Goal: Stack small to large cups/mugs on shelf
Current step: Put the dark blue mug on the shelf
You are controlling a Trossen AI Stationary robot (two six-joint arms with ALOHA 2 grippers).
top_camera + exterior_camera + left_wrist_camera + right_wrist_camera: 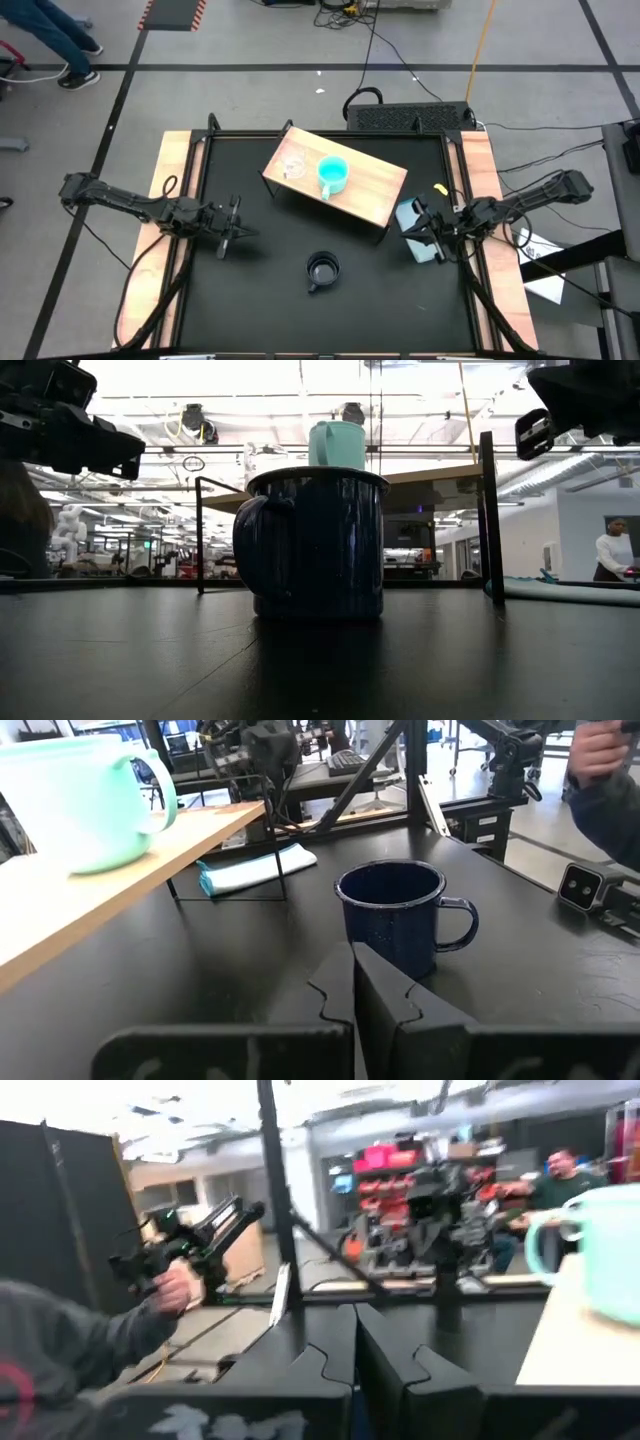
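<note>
My left tool [243,234] hovers over the left part of the black surface [270,300], its two fingers [345,995] pressed together with nothing between them. It points across the surface toward the black mug [323,270], which stands upright on the surface near the front, apart from my left tool and in front of the shelf [375,195]. In my left wrist view the black mug [396,915] sits just beyond my fingertips, its handle turned to the side. The shelf, a light wooden board on dark legs, stands toward the back of the surface, set at an angle. On it the turquoise mug [333,175] stands upright near the middle, and the small clear cup [293,165] stands beside it, close to the shelf's left end; the two are near each other but not nested. My right tool [418,240] hangs at the right side of the surface, also closed and empty, its fingers [345,1350] shut tight. It sits over a flat light-blue item [415,225] that lies by the shelf's right end. In the low view the black mug [315,545] fills the centre, with the turquoise mug [337,445] showing above and behind it. A person's hand [180,1290] and sleeve appear in my right wrist view.
</note>
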